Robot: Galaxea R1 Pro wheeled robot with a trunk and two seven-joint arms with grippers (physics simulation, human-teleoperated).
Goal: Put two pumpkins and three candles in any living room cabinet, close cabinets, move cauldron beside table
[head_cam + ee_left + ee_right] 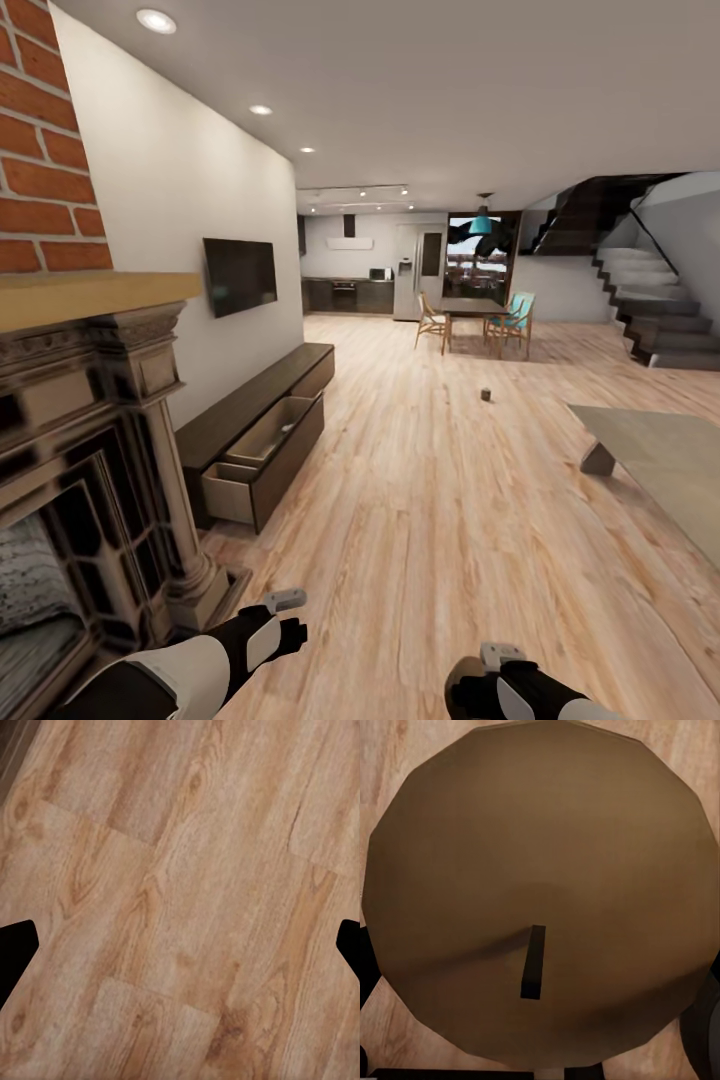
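A candle (540, 855) with a pale brown flat top and a short dark wick sits right up against my right wrist camera. My right gripper (492, 668) is low at the near right and shut on that candle, whose dark side (462, 688) shows beside it. Another candle (486, 395) stands on the wood floor far ahead. The long dark-brown cabinet (300, 375) runs along the left wall, with its near drawer (262, 445) pulled open and pale inside. The grey-topped table (655, 450) lies at the right. My left gripper (180, 952) hangs open over bare floor.
A stone fireplace (90, 480) with a brick chimney stands close on my left. A TV (240, 275) hangs above the cabinet. Far ahead are a dining table with chairs (480, 315), the kitchen and, at the right, a staircase (650, 300). Open wood floor stretches between.
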